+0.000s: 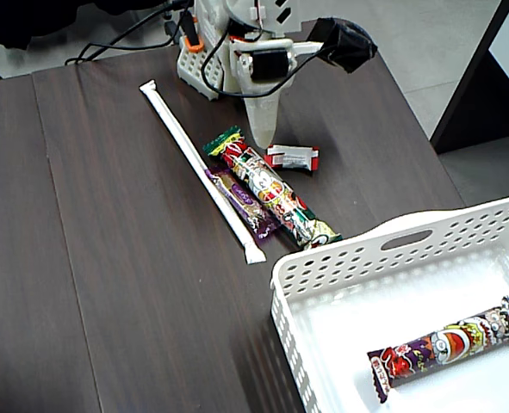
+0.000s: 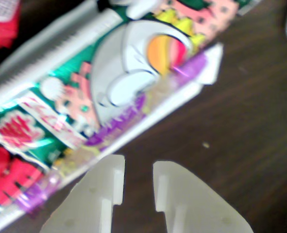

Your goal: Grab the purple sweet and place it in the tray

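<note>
- Dark wood surface (image 1: 108, 258) fills the fixed view, with the arm (image 1: 254, 52) up at top centre.
- White perforated tray (image 1: 340, 254) sits lower right, and a purple-and-red wrapped sweet (image 1: 448, 348) lies inside it, near the bottom edge.
- Purple sweet (image 1: 247, 206) lies mid-frame on the surface, squeezed between a long white stick (image 1: 194, 155) and a green-and-red sweet (image 1: 276, 194).
- Small red-and-white sweet (image 1: 293, 157) rests just right of that group.
- Fingers (image 1: 263, 125) point down over the green-and-red sweet's upper end.
- Wrist view now: the fingers (image 2: 187, 204) stand slightly parted at the bottom edge, bare surface between them, gripping nothing. The purple wrapper (image 2: 119, 126) lies just beyond the tips.
</note>
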